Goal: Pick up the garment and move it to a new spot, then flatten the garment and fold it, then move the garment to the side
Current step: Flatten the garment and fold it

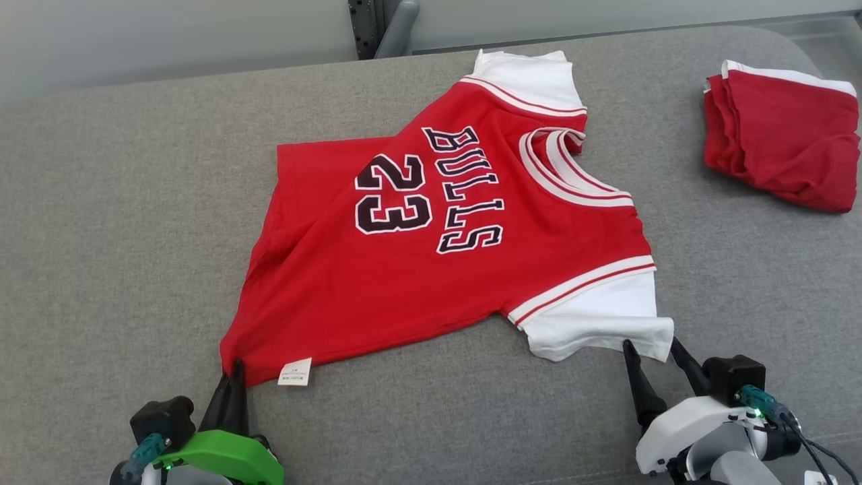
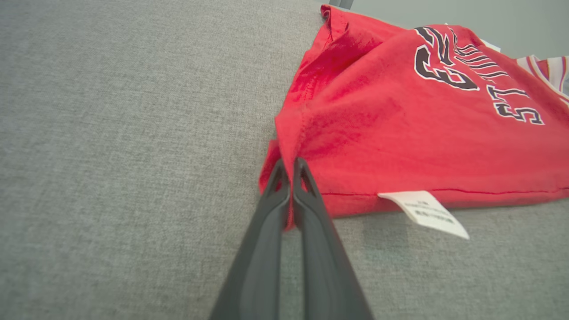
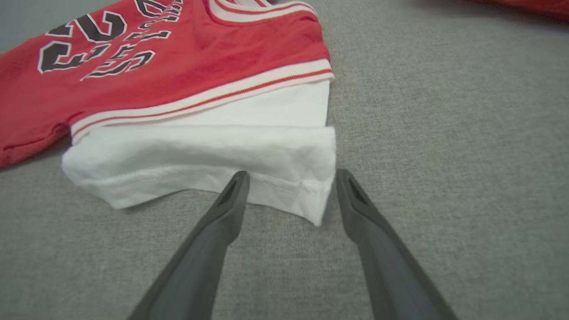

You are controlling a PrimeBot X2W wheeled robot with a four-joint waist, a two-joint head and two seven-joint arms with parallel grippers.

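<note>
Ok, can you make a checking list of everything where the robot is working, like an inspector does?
Surface: grey fabric top, flat.
Job's things: red jersey spread out with its lettering facing up, white tag at its near hem.
Clutter: folded red garment at the far right.
Grippers: left gripper shut on the jersey's near hem corner; right gripper open at the near white sleeve's edge.
Cables: dark cable at the right wrist.
Surroundings: pale wall and a dark metal bracket behind.
</note>
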